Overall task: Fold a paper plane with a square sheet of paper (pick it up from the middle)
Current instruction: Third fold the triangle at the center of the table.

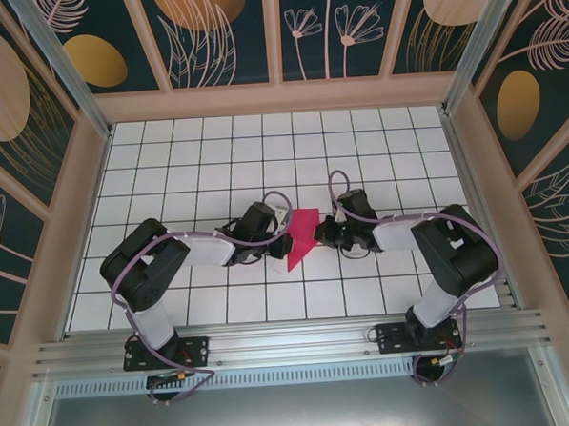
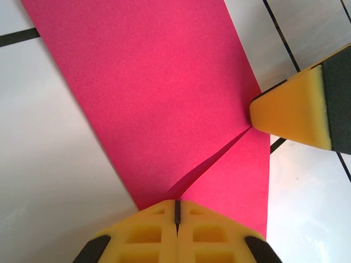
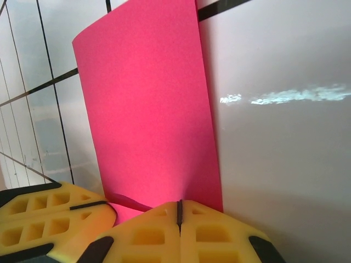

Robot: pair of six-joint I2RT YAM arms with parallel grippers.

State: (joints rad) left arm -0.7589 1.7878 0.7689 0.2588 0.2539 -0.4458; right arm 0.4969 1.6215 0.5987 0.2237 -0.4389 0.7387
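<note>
Bright, even light falls from overhead onto the white table (image 1: 357, 142), leaving only faint, soft shadows beneath the arms (image 1: 149, 268). In the right wrist view a pale streak of glare smears across the glossy tile. The square sheet of paper (image 3: 148, 109) looks sharp and saturated. The walls (image 1: 33, 140) splay outward in the top view.

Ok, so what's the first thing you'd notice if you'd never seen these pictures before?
The bright pink-red sheet of paper jumps out first, lying in the middle of the white tiled table. Then you'd spot the left hand and the right hand, both shut, meeting the paper from either side with chunky yellow fingertips.
</note>
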